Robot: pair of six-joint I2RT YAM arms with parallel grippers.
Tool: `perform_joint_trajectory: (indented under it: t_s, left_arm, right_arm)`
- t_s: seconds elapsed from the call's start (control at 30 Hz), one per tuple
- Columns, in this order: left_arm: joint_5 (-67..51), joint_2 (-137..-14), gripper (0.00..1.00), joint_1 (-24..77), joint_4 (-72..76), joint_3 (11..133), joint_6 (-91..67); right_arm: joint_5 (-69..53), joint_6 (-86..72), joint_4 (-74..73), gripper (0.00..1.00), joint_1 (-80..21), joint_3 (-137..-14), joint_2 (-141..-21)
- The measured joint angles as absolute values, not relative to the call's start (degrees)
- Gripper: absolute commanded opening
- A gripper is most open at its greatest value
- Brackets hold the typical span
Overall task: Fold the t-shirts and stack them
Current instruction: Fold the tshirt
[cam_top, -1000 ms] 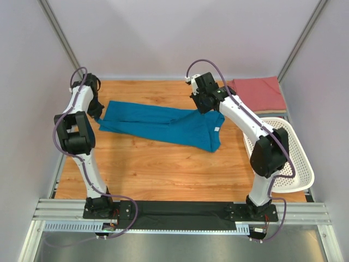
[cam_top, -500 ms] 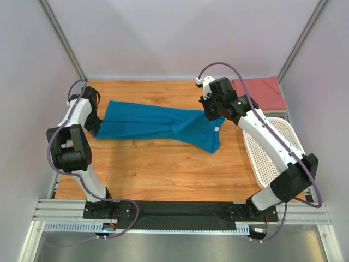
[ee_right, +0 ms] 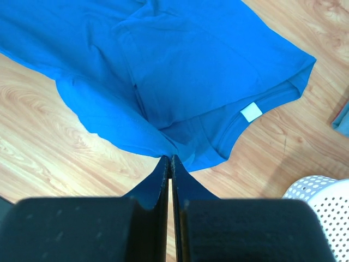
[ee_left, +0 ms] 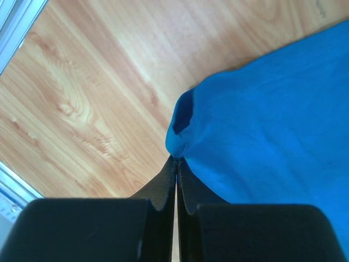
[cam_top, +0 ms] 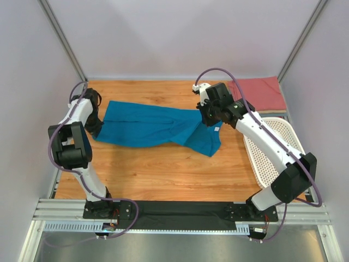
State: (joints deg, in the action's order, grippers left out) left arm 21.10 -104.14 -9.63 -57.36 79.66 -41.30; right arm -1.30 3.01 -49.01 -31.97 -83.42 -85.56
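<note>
My left gripper (ee_left: 175, 159) has its fingers pressed together on a small bunched fold at the edge of the teal-blue t-shirt (ee_left: 272, 120), and in the overhead view that pinch sits at the shirt's 9 o'clock end (cam_top: 97, 126). My right gripper (ee_right: 169, 158) is clamped the same way on the shirt's near edge, the tips meeting with cloth caught between them. From above it grips the 3 o'clock end (cam_top: 210, 121). Between my two holds the teal-blue t-shirt (cam_top: 152, 123) lies stretched across the far half of the wooden surface (cam_top: 163, 169), wrinkled along its length, with one flap trailing towards 5 o'clock. A white label (ee_right: 251, 112) shows inside the neckline, up and to the right of my right fingertips. A folded salmon-red t-shirt (cam_top: 262, 93) lies flat in the 1 o'clock corner, apart from the teal one. The white perforated basket (cam_top: 283, 158) sits at 3 o'clock under my right forearm, and its rim also shows in the right wrist view (ee_right: 322, 191).
</note>
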Motion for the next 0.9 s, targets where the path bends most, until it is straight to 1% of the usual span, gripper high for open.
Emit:
perform_joint_trajectory:
  t_s: [0.37,0.67,0.9]
  left_arm:
    - [20.12,-115.50,0.00,-9.61,-58.92,94.80,-41.91]
    - [18.00,-121.40,0.00,-9.26,-58.59,99.33,-42.13]
    - [16.45,-122.65,0.00,-8.14,-57.63,100.88,-42.13]
  right_arm:
    - [3.81,5.50,-48.07,0.00,-31.16,-90.50,-98.87]
    - [4.93,6.15,-47.13,0.00,-25.54,-95.42,-105.43]
    - [4.93,6.44,-46.87,0.00,-23.03,-97.01,-108.16]
